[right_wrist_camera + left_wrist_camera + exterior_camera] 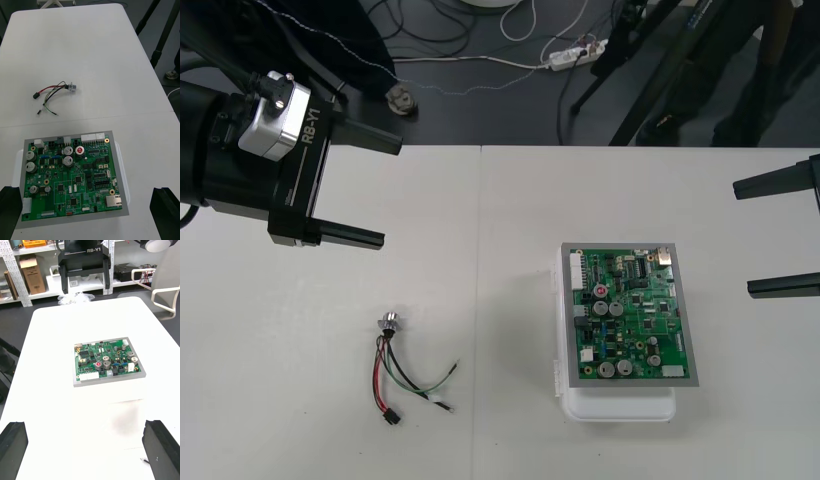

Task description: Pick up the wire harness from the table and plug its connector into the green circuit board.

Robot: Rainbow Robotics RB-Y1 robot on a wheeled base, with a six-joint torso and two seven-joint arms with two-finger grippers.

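Green board on white base; harness lies apart; left jaws, right jaws released.

Your left gripper hangs over the table's far left corner, its black fingers spread wide and pointing inward. Your right gripper waits at the right edge, likewise parted wide, facing the left one.
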